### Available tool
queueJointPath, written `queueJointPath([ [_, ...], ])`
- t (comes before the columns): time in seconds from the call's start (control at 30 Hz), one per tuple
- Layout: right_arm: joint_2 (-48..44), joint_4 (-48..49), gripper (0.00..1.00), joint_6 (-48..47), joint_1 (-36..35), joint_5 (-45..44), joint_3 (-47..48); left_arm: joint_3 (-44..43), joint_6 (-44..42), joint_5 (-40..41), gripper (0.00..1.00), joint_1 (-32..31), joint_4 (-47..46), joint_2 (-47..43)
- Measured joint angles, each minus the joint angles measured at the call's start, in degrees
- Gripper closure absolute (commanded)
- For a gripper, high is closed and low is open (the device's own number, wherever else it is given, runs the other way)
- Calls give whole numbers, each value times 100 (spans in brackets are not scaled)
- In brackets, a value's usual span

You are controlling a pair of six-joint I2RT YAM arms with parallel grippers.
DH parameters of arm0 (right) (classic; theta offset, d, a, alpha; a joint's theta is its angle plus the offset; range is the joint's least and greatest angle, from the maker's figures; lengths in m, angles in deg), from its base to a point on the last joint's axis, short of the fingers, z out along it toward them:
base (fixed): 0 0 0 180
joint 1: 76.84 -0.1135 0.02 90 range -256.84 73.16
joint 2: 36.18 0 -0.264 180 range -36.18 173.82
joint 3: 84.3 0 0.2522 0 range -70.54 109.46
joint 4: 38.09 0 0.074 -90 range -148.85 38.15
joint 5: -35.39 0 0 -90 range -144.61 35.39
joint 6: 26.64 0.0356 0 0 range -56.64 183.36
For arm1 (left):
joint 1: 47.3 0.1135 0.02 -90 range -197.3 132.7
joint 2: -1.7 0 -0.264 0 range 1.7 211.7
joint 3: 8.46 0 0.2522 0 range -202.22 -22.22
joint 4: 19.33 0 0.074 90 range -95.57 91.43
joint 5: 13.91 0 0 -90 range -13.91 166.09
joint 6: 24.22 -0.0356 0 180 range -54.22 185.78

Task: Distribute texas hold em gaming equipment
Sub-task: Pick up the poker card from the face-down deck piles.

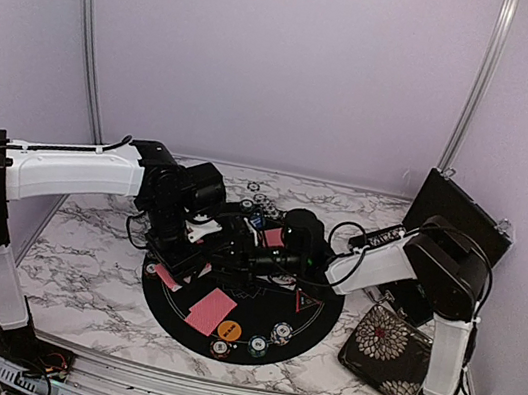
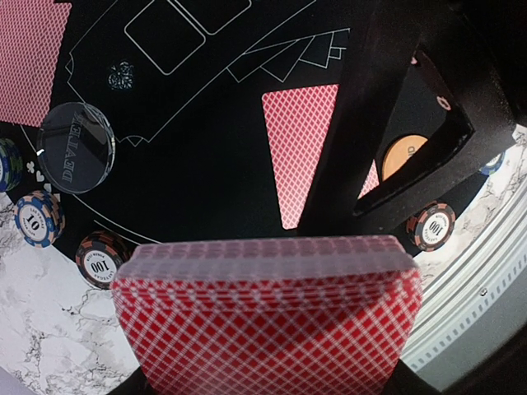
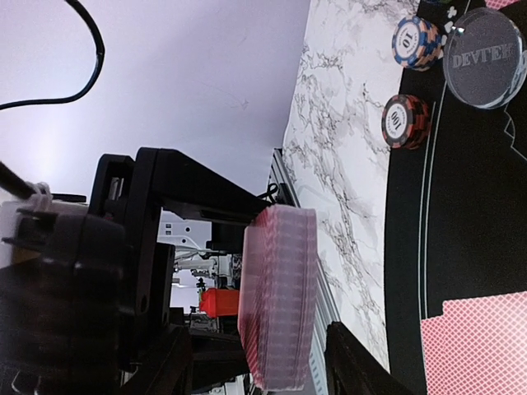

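While both arms meet over the round black felt mat [image 1: 321, 314] in the middle of the white-and-grey marbled tabletop [image 1: 90, 270], the left fingers [image 3: 189, 189] are clamped on a thick deck of red-backed, lattice-patterned playing cards [image 2: 268, 321]. They hold it in the air above the mat, its top card facing the left wrist camera. The right fingers [image 3: 354, 366] stand apart on either side of one end of the deck. A gap shows on both sides, so they are open around it and not pressing it. On the mat below the deck lie 2 overlapping red-backed cards [image 2: 300, 152], face down, with a flat orange round disc [image 1: 228, 331] just beside them. There are 3 small stacks of striped poker chips [image 1: 259, 345] along the mat's near rim. Another loose red-backed card [image 1: 167, 276] lies toward the mat's left side, partly under the left arm. On the left side of the mat a clear round disc lettered DEALER [image 2: 76, 146] lies flat. Near it, at the mat's edge, are a blue-and-white striped chip marked 10 [image 2: 39, 218] and an orange-and-black striped chip marked 100 [image 2: 103, 259]. A small red-edged black triangle [image 1: 300, 301] sits on the right part of the mat. To the right of the mat, a floral-patterned square pouch [image 1: 390, 351] rests on the tabletop, and a black rectangular case [image 1: 458, 220] stands tilted behind it at the right rear.
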Motion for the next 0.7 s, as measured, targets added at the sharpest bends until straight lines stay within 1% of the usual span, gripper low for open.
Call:
queueJointPath([
  [0.23,205,72,52,94,-79,-20,120,0,0,-2,56,0,0,0],
  [0.53,302,17,54,92,-120,-37,306,0,-2,-4,56,0,0,0],
  [0.7,304,-63,57,2,-131,-46,343,0,-4,-4,56,0,0,0],
])
